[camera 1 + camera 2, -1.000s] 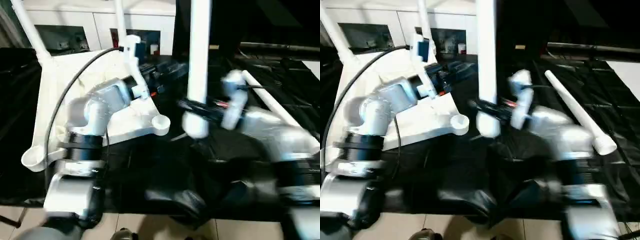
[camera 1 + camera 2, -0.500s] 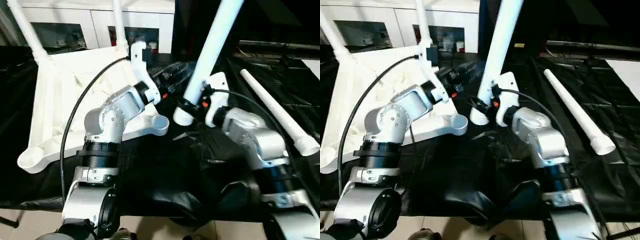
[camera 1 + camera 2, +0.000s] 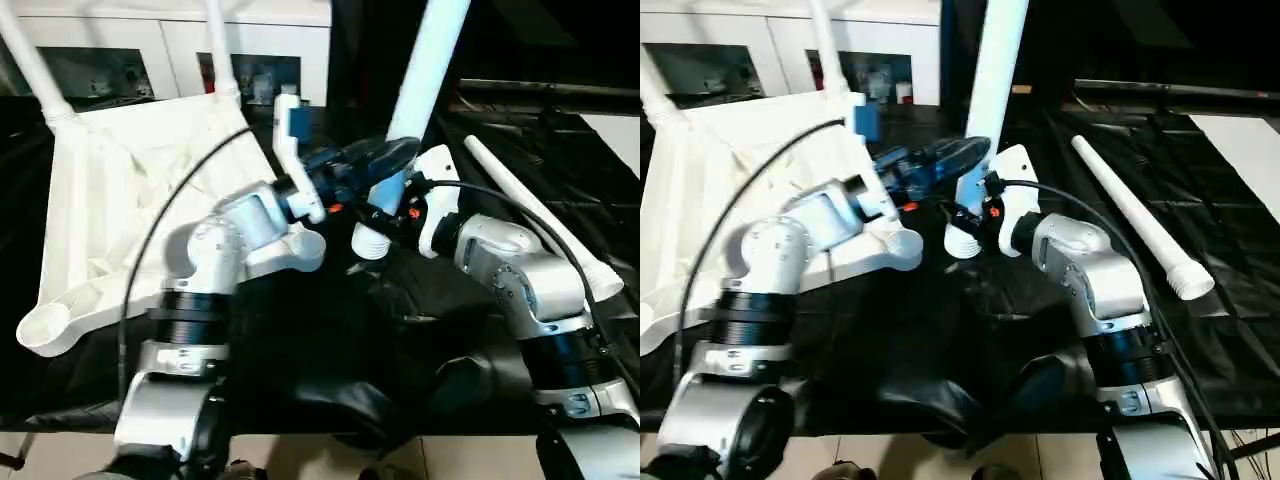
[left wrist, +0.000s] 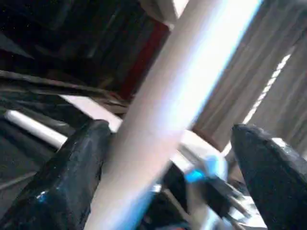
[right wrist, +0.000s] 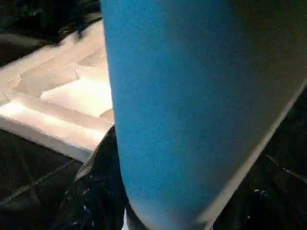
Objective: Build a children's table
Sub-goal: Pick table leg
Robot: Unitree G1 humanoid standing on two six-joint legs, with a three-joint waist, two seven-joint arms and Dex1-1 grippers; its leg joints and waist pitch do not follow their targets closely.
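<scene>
The children's table top lies upside down on the black cover at the left, ribs up, with two legs standing in its far corner sockets. My right gripper is shut on a third white leg near its thick end. That end hangs just right of the near corner socket, and the leg leans slightly right. My left gripper straddles the same leg higher up. Its black fingers stand wide apart with the leg between them.
A fourth leg lies loose on the black cover at the right. A white cabinet with glass doors stands behind the table top. The near-left socket is close to the cover's front edge.
My left gripper has opened wide and reached right, so the held leg is now between its fingers. The leg in my right gripper tipped from upright to leaning right.
</scene>
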